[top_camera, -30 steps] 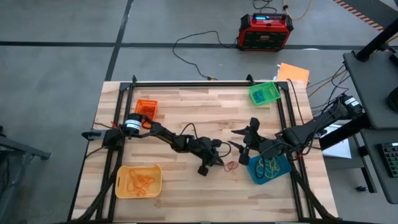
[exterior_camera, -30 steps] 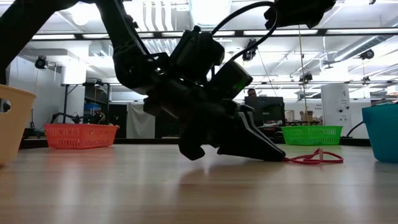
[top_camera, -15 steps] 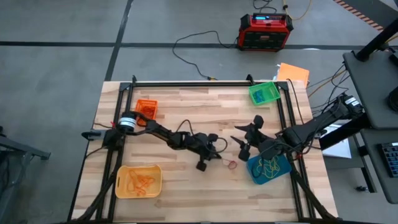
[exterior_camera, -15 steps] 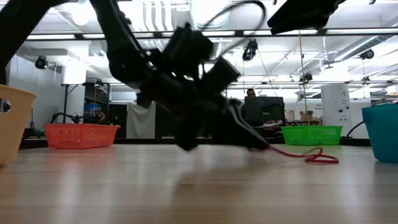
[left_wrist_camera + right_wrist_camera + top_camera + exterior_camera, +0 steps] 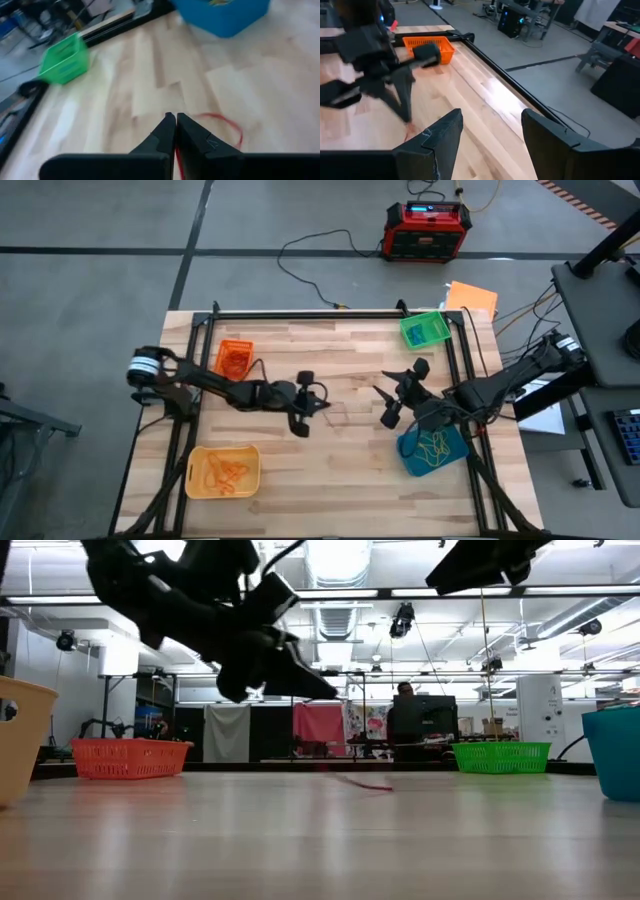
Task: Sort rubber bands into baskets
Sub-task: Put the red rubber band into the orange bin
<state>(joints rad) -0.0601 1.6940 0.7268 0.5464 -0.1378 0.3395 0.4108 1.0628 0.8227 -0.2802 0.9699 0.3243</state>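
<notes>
A thin red rubber band [image 5: 227, 127] loops out beyond the fingertips of my left gripper [image 5: 175, 117], which is shut on it above the middle of the table [image 5: 322, 406]. In the low view the gripper [image 5: 330, 692] is well above the wood, and the band's lower part [image 5: 362, 782] shows near the table top. My right gripper [image 5: 394, 406] hangs open above the table, beside the blue basket [image 5: 432, 450], with nothing between its fingers [image 5: 427, 145]. The orange basket [image 5: 235, 358], green basket [image 5: 425, 330] and yellow basket [image 5: 222, 470] stand near the table's corners. My left gripper pinches one side of the red band between its two shut fingers, and a red strand [image 5: 176, 156] shows in the seam between them. The fingers slant down toward the table's right side. The loop hangs slack past the fingertips. Whether its low end touches the wood I cannot tell.
The blue basket holds yellow bands; the yellow basket holds orange ones. A black frame [image 5: 330, 314] runs along the table's far edge and down both sides. Bare wood lies between the two grippers and along the near edge [image 5: 330, 490].
My left gripper has risen and drawn back toward the table's left and far side, tipping nearer to level. The red band was first drawn taut along the wood, then came away with the gripper.
</notes>
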